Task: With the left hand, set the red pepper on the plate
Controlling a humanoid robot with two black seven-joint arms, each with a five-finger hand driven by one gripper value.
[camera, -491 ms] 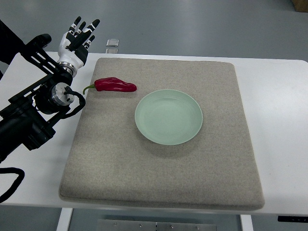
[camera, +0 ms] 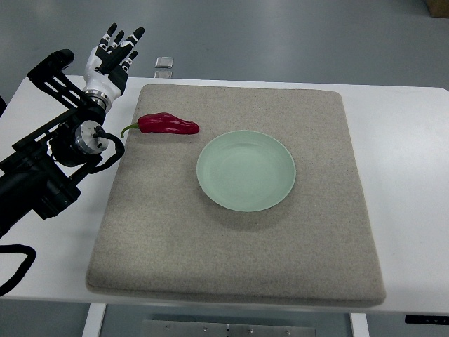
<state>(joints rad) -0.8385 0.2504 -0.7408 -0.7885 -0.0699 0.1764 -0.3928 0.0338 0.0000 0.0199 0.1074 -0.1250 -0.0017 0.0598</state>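
Observation:
A red pepper (camera: pixel 167 124) with a green stem lies on the grey mat (camera: pixel 238 246), near its upper left corner. Right of it and a little nearer sits a pale green plate (camera: pixel 245 170), with nothing on it. My left hand (camera: pixel 114 55) is raised beyond the mat's upper left corner, above and left of the pepper, not touching it. Its fingers are spread and hold nothing. The black left arm (camera: pixel 49 168) comes in from the left edge. The right arm is out of view.
The mat covers most of a white table (camera: pixel 407 175). A small clear item (camera: pixel 165 62) lies at the table's far edge, just right of my hand. A black cable (camera: pixel 17 263) loops at the lower left.

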